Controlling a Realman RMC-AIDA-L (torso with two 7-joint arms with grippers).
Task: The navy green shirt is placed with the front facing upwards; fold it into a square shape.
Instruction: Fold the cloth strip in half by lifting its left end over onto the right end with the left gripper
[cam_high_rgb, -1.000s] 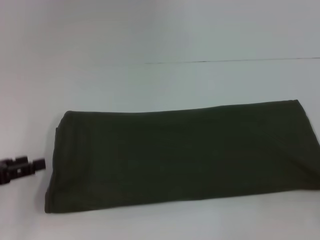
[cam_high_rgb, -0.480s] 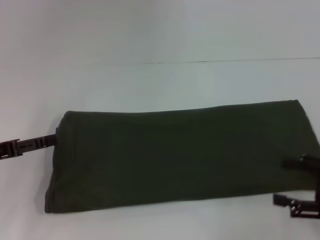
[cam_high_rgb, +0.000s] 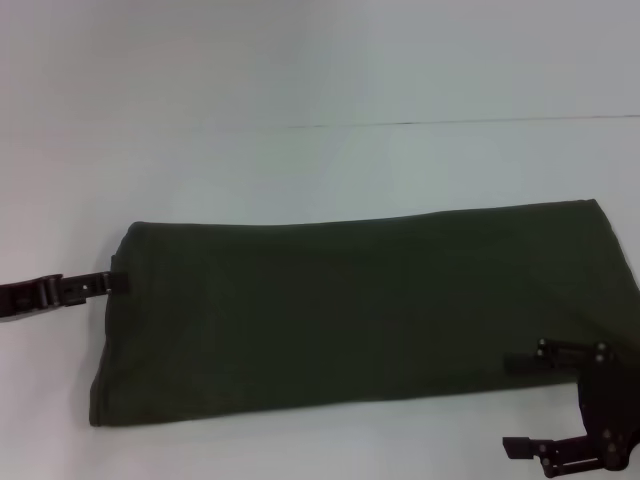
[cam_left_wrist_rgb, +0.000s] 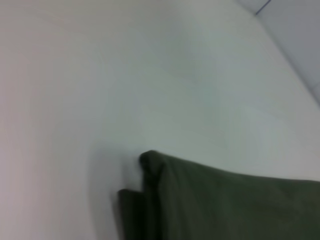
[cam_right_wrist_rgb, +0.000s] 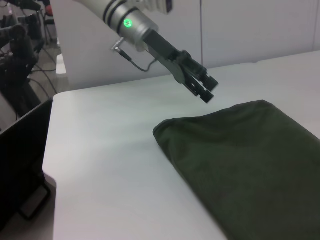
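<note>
Head view: shirt (cam_high_rgb: 360, 310) lies on the table (cam_high_rgb: 300, 170) as a long folded band; left pincer (cam_high_rgb: 112, 283) sits at its left short edge, opening not discernible; right pincer (cam_high_rgb: 515, 405) is open and empty at the near right corner. Left wrist view: layered corner only — catch all plies. Right wrist view: the left pincer hovers above the edge — lift both ends level.

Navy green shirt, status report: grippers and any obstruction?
Left gripper at shirt's left edge. Right gripper open, at near right corner. Navy green shirt lies as long folded band on table. No obstruction.
</note>
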